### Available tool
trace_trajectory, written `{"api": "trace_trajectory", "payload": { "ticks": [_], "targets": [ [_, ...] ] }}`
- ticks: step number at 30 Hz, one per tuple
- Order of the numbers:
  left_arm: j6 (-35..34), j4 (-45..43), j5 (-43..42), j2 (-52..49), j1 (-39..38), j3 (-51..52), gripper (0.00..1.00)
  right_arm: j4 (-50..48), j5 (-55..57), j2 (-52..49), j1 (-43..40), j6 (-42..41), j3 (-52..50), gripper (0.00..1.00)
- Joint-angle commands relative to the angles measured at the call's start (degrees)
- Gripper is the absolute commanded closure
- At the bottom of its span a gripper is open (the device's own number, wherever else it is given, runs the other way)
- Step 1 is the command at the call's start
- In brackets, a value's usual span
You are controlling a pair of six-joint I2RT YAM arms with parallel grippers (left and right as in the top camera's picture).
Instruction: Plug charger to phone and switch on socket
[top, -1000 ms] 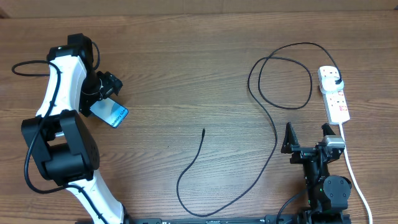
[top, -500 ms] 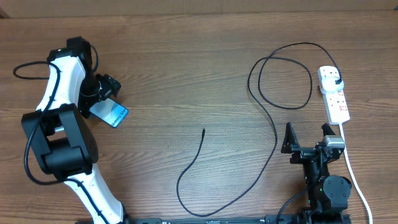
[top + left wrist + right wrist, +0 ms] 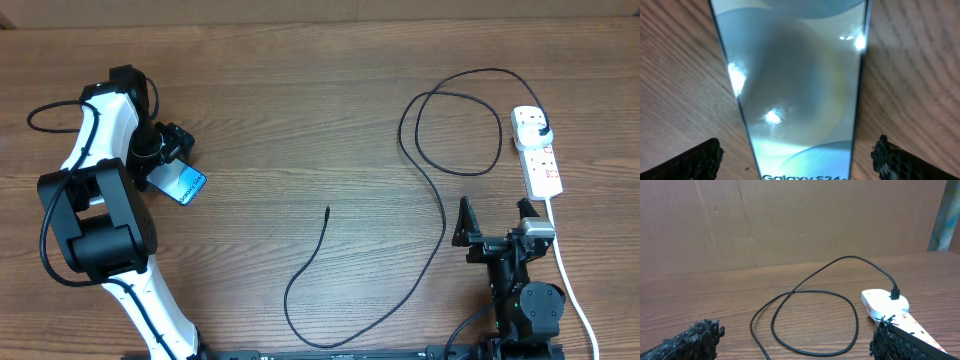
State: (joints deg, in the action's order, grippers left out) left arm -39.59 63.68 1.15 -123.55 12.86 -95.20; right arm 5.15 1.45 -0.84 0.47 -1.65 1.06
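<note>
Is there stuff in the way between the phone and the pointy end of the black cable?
No, nothing visible. Only bare wooden table lies between the phone and the charger's connector tip.

Desk (image 3: pixel 300 110) brown wood grain, phone (image 3: pixel 181 184) pale blue screen with soft grey and cream curves, black edges, charger (image 3: pixel 443 222) black, socket (image 3: pixel 538 158) white with red switches, backdrop (image 3: pixel 790 220) plain brown board.
</note>
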Motion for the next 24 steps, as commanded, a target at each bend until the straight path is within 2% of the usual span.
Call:
{"api": "trace_trajectory", "payload": {
  "ticks": [1,24],
  "targets": [
    [-1.81,-0.85,-1.16,-0.85,0.35,0.22,0.0,-0.37,-0.22,0.68,0.33,0.2,-0.61,0.0],
    [-2.05,-2.54,-0.48,-0.85,0.39,0.2,0.0,-0.37,-0.22,0.68,0.33,0.2,-0.61,0.0]
  ]
}}
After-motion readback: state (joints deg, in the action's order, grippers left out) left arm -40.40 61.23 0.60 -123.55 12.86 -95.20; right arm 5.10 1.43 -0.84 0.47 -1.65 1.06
